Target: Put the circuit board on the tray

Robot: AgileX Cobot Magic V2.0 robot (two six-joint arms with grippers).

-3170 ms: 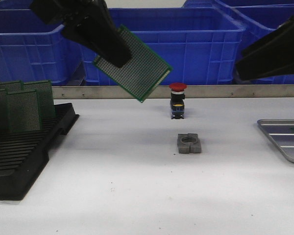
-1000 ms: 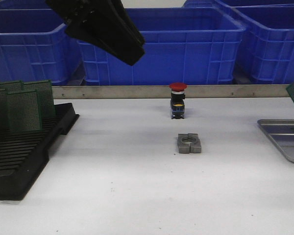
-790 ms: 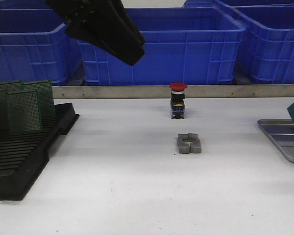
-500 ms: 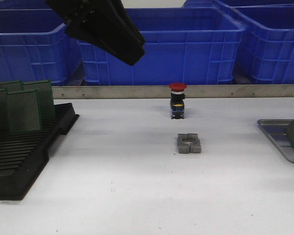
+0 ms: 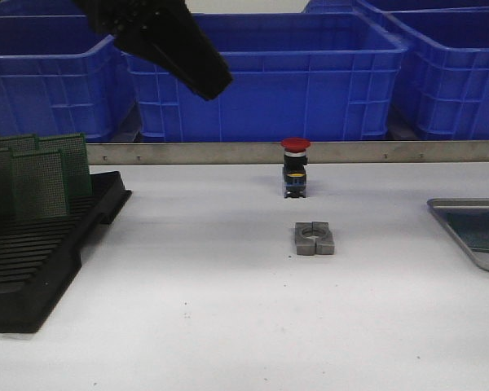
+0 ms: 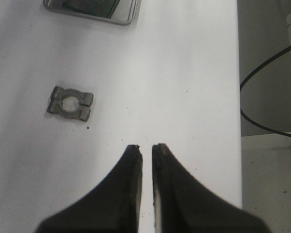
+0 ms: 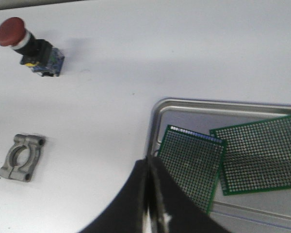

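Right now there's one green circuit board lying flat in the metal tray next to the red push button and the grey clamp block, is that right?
Not quite: the tray holds two green circuit boards, not one. The right wrist view shows one circuit board and a second lying flat side by side. The red push button and grey clamp block are there.

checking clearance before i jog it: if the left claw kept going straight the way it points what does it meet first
Probably bare table. The left claw, shut and empty, points past the grey clamp block, which sits off to one side; depth is unclear.
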